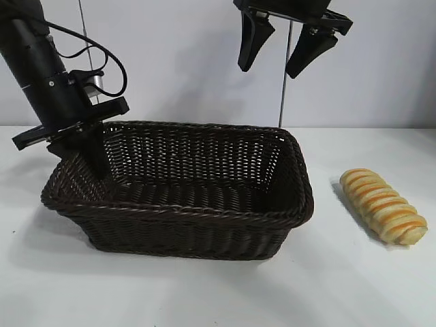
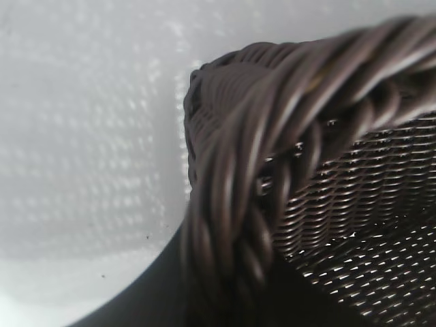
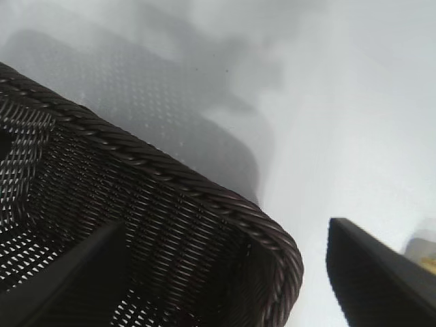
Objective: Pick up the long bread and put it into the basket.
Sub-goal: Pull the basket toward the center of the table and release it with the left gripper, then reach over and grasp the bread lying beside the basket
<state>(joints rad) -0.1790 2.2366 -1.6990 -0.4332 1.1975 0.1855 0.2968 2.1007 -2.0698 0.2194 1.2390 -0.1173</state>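
Wicker basket, long bread apart

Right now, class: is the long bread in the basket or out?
Out: the long bread lies on the table beside the basket.

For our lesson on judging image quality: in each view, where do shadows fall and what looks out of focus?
Exterior view: sharp; the long bread and basket cast soft shadows on the table. Left wrist view: the braided rim is blurred. Right wrist view: the gripper's fingers are soft dark shapes, with grey shadows beyond the basket.
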